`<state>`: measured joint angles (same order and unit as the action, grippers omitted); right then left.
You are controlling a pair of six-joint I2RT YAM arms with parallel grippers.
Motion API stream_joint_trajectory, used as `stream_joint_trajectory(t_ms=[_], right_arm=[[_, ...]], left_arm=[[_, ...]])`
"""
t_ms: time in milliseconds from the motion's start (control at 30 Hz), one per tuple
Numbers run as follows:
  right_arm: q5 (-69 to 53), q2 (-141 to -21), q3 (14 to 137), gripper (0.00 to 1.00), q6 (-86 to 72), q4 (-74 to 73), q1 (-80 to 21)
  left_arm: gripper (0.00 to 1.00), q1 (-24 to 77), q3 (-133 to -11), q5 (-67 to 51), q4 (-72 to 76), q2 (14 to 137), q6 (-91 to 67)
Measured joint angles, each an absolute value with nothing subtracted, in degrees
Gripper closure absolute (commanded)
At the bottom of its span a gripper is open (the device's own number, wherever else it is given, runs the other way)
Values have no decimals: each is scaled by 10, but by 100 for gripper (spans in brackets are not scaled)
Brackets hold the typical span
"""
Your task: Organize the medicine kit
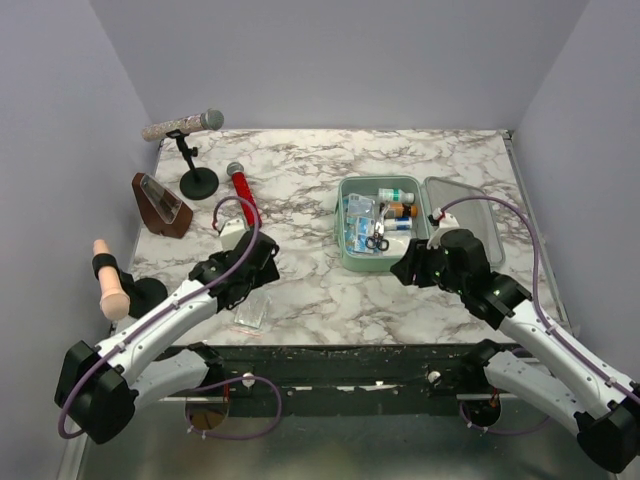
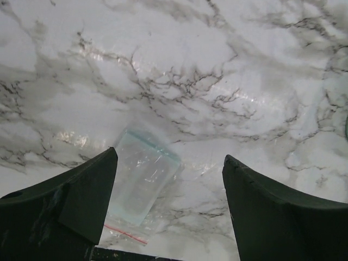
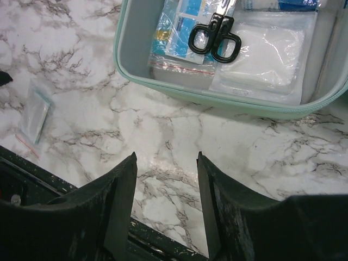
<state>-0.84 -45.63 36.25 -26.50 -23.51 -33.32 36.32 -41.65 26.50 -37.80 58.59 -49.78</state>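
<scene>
The mint-green medicine kit (image 1: 346, 232) lies open right of the table's centre, its lid (image 1: 465, 215) flat to the right. Inside are small bottles, blue packets, black scissors (image 3: 215, 36) and a white gauze pack (image 3: 260, 54). A clear zip bag (image 2: 140, 182) with a red strip lies on the marble near the front edge; it also shows in the top view (image 1: 252, 311). My left gripper (image 2: 169, 163) is open and empty just above that bag. My right gripper (image 3: 166, 157) is open and empty over bare marble in front of the kit's near wall (image 3: 217, 98).
A grey microphone on a black stand (image 1: 190, 150), a red-handled microphone (image 1: 242, 190) and a brown wedge-shaped metronome (image 1: 160, 205) stand at the back left. A pale peg on a black base (image 1: 110, 285) stands at the left edge. The table's front edge (image 1: 350, 346) is close below both grippers.
</scene>
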Motion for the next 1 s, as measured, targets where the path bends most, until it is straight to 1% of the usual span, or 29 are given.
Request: stream_joint_trajectory(t_ms=[100,267,367,467,700,733,900,1000], right_arm=[[-12,-461,362,43,-265,-234,-333],[-19,-461,362,43,-266,-229,-333],[-22,-461,362,43,-269,-226,-333],[-23,-458,362,43,-270,-226,-333],[-22,-440,350,43,-274,-228,-333],[-22,-440,348,43,-274,-228,-333],[-22,-439,344,43,-276,-228,-333],[-22,-439,344,43,-276,-228,-333]], left_arm=[[1,363,-385,258,-391,580,-533],[1,363,-326,244,-401,559,-573],[6,363,-310,230,-392,566,-583],[13,364,-303,220,-375,591,-584],[38,365,-291,213,-342,627,-574],[43,365,-291,213,-342,629,-572],[74,364,-287,214,-338,625,-565],[88,365,-285,212,-335,617,-566]])
